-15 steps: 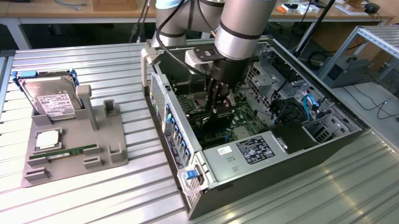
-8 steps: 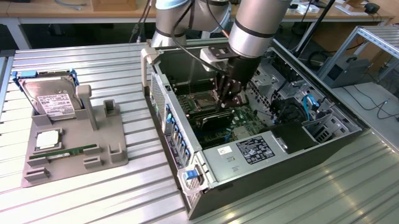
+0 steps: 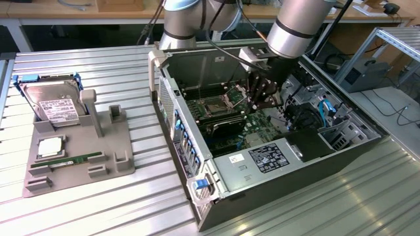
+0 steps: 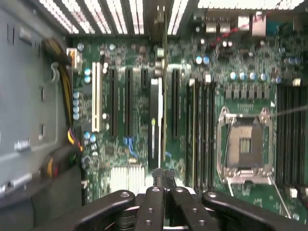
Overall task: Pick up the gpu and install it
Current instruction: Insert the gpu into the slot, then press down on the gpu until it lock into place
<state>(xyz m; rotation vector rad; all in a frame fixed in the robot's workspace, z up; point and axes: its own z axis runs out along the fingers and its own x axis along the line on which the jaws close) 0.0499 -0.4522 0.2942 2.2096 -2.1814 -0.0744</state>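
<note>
Now not held by the pressed-together jaws [image 4: 162, 185]: thin flat black-and-brown expansion card, the gpu [image 4: 159, 120], upright over the green motherboard [image 4: 134, 110] inside the open dark-grey computer case [image 3: 276, 191], at about two o'clock from the grey parts tray [image 3: 78, 162] on the ribbed metal tabletop [image 3: 85, 211]. Probably light, stiff, fragile; best gripped by its top edge. Tight room: black slots and memory sticks close either side.

Arm reaches down steeply from the exterior view's top, silver wrist section angled toward the exterior view's left. Tool [image 3: 262, 96] points downward, dark linkages visible. In wrist view the tool [image 4: 163, 179] has black fingers [image 4: 157, 179] pressed together, jaws closed.
</note>
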